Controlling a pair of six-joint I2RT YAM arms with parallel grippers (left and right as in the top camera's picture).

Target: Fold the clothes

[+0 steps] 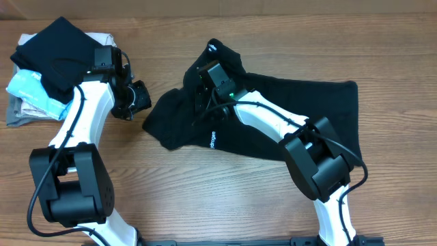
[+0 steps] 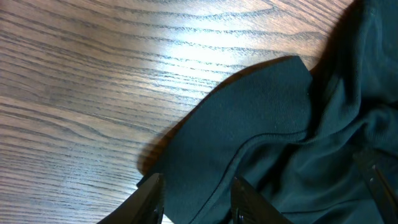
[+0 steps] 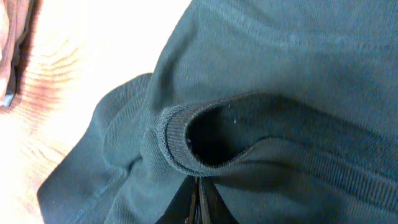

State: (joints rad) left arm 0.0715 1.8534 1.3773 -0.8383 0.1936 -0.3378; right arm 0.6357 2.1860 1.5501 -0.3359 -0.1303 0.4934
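Note:
The black shirt (image 1: 321,102) lies rumpled across the middle and right of the table, with a small white tag (image 1: 212,47) at its far edge. My right gripper (image 1: 203,96) sits over the shirt's left part. In the right wrist view it (image 3: 199,186) is shut, pinching the shirt (image 3: 280,62) just below a ribbed, rolled hem (image 3: 171,146). My left gripper (image 1: 136,100) hovers just off the shirt's left edge. In the left wrist view its jaws (image 2: 198,200) stand apart, and the shirt's flap (image 2: 261,118) shows between and beyond them without being pinched.
A pile of folded garments (image 1: 58,48) sits at the far left corner, black on top with light-blue (image 1: 27,85) and grey (image 1: 17,113) pieces beneath. Bare wood tabletop (image 1: 205,184) runs along the front. Both arm bases stand at the near edge.

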